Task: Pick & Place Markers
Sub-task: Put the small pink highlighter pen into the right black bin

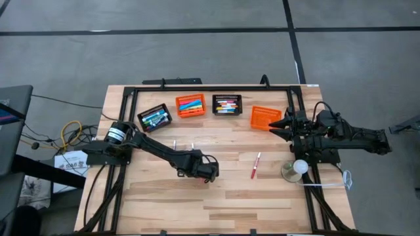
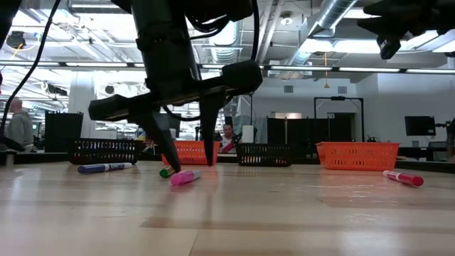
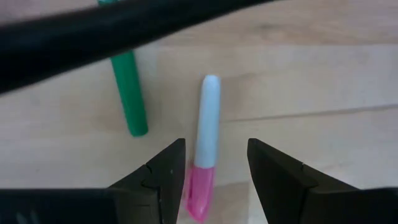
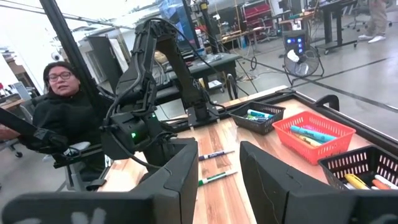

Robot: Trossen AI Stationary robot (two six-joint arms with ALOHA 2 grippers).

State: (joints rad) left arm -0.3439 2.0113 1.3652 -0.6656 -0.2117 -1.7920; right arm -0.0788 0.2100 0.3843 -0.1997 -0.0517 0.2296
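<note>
The counter (image 1: pixel 216 196) carries four baskets along its far edge and a few loose markers on the bare wood. The left end effector (image 3: pixel 211 171) hangs low over the middle, fingers spread and holding nothing, straddling a pink-capped marker (image 3: pixel 205 143). The marker's long axis runs between the fingers, along the gap, so closing should pinch it across its width. A green marker (image 3: pixel 129 93) lies just beside it. The right end effector (image 1: pixel 281 124), open and empty, waits near the far right corner.
</note>
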